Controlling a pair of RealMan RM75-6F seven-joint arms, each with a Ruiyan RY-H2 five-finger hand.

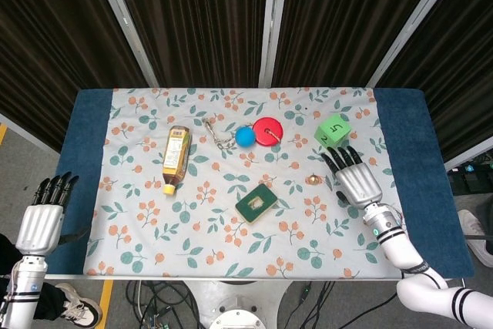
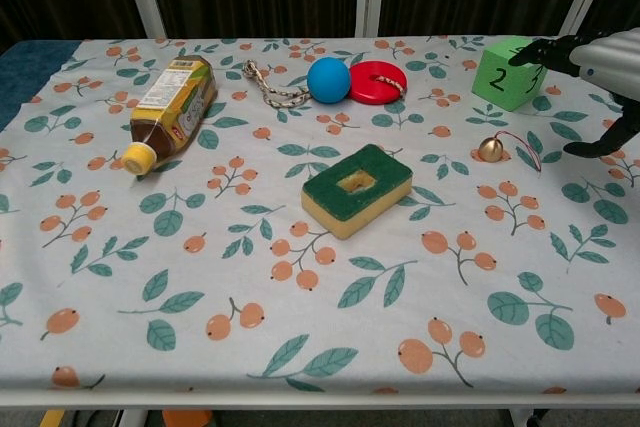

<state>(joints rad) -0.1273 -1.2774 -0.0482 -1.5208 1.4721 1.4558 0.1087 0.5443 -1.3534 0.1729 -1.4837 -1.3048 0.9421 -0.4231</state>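
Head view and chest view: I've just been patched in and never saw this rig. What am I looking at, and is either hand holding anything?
Two robot arms with human-like hands work at a table under a floral cloth. The head view looks down from above; the chest view looks across from the front edge. On the cloth lie a bottle on its side, a short rope, a blue ball, a red disc, a green numbered cube, a small bell and a green-topped sponge. The right hand hovers open between cube and bell. The left hand hangs open off the table's left edge. Neither holds anything.
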